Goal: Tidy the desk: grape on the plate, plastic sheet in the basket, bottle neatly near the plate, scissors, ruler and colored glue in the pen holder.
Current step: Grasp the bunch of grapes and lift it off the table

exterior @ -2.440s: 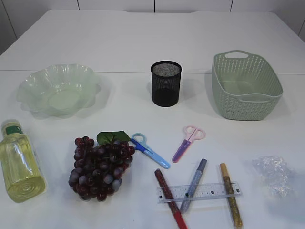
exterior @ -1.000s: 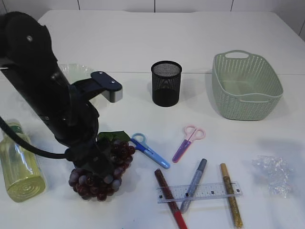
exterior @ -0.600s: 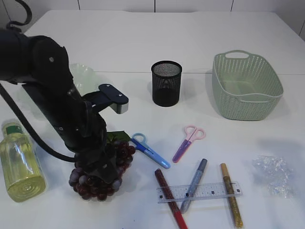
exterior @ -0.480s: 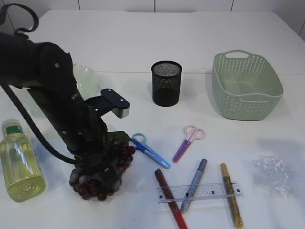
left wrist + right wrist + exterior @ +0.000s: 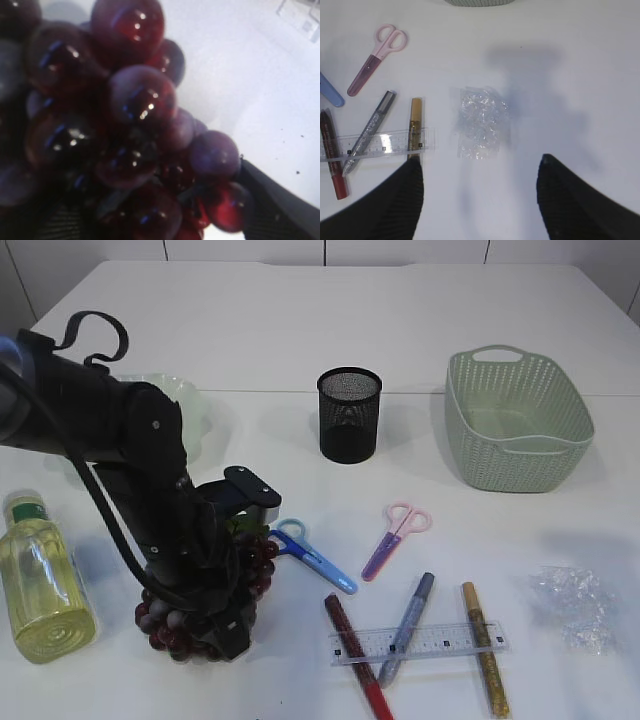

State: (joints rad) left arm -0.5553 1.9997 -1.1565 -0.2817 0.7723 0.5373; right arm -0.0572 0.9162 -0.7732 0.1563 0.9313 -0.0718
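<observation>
- Left claw (image 5: 215, 625) is down around the grapes (image 5: 195, 600) on the surface (image 5: 300, 320), fingers on both sides; whether they squeeze, I cannot tell.
- Right claw (image 5: 479, 182) hangs wide apart just short of the plastic sheet (image 5: 481, 121); ruler (image 5: 377, 144) lies to its left.

grapes (image 5: 205, 590): under the left gripper (image 5: 215, 625), pressed against it.
bottle (image 5: 40, 580): left of that gripper.
plate (image 5: 185, 405): behind it.
two scissors (image 5: 312, 556), ruler (image 5: 415, 643): to its right.
plastic sheet (image 5: 482, 121): ahead of the right gripper (image 5: 477, 195).
</observation>
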